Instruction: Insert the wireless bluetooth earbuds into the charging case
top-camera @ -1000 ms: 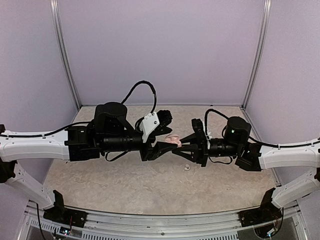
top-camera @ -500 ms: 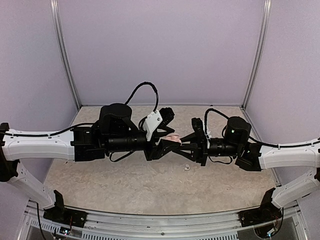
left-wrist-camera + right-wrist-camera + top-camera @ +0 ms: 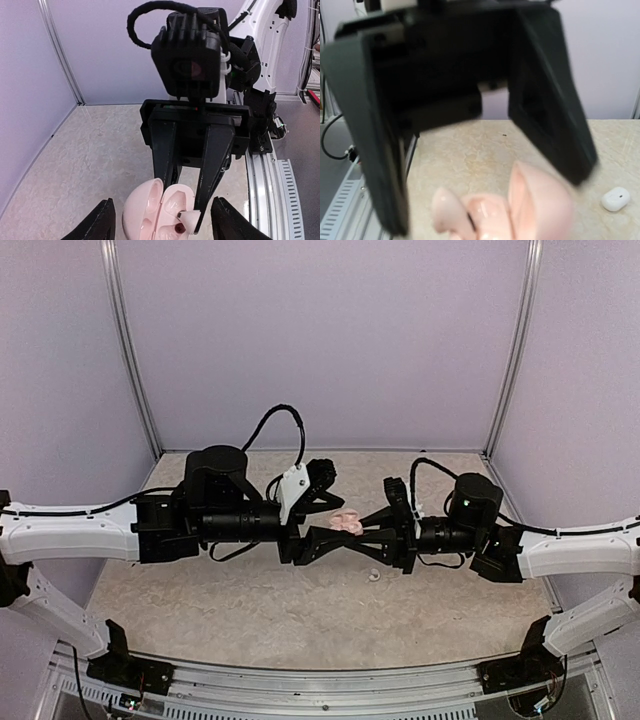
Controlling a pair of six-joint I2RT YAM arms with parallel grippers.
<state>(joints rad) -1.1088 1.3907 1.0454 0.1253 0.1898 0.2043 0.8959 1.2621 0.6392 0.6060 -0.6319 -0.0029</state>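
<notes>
Cut off: pink charging case [image 3: 145, 210], lid open, runs off the bottom of the left wrist view.
Blurred: left gripper [image 3: 162, 202] fills most of the right wrist view.
Unclear: pink earbud [image 3: 189, 218] at the case's rim; seated or not, I cannot tell.
Right gripper [image 3: 184, 200]: pinching the case above the table [image 3: 90, 150].
Left gripper: fingers spread either side of the case, not touching.
Arms: both reach inward, level, meeting mid-table.
Loose earbud [image 3: 616, 198]: lying on the table.

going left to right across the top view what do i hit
left arm's white link → left arm's black wrist → pink charging case → loose earbud → right arm's black wrist → right arm's white link
</notes>
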